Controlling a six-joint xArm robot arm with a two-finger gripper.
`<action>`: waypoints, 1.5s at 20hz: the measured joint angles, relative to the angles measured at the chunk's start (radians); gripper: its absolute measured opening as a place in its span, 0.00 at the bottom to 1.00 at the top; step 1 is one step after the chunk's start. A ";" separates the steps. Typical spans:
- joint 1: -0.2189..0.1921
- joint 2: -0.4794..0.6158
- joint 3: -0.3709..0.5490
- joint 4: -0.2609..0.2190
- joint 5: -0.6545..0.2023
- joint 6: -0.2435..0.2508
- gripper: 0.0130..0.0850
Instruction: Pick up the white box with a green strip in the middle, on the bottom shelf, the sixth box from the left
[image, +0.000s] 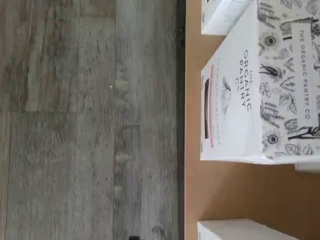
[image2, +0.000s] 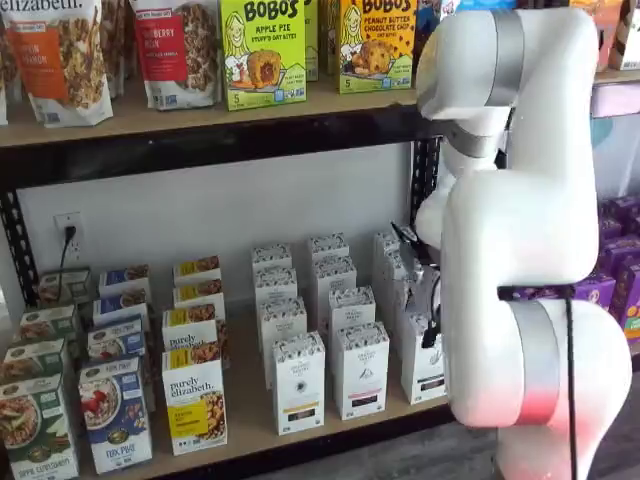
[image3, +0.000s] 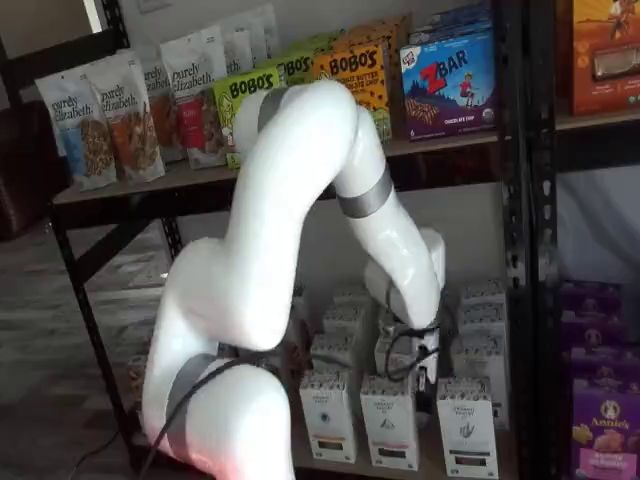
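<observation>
1. Over on the left of the bottom shelf (image2: 248, 425) stand the coloured granola boxes (image2: 193, 402), all in their rows and well away from the arm.
2. Next come the white cartons. One at the front has a yellow strip (image2: 298, 384) and its neighbour a dark one (image2: 360, 371), and both are upright and untouched.
3. The white box (image2: 424, 366) wanted here is the front carton just past those, half hidden behind the arm (image2: 520, 250). In a shelf view from the other side it shows whole (image3: 467, 426), upright at the shelf's front edge, next to the black upright.
4. I'd say the job has barely begun. Every carton I can see sits in its row and none is lifted or tilted, so the reach, the grip and the lift all seem to be left.
5. The arm rises from its base, folds over at the elbow near the upper shelf and drops its wrist down in front of the white cartons.
6. The gripper (image3: 418, 372) hangs low among the cartons, close to the white box and a little to its left. Its jaws are spread wide, with no box between them.
7. The wrist view looks down past the shelf's front edge at a speckled carton top (image: 280, 85). I can't tell whether that is the right carton.
</observation>
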 joint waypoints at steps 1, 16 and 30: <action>-0.001 0.002 -0.005 -0.012 0.009 0.011 1.00; -0.015 0.099 -0.125 -0.110 -0.001 0.088 1.00; -0.036 0.241 -0.308 -0.317 0.009 0.258 1.00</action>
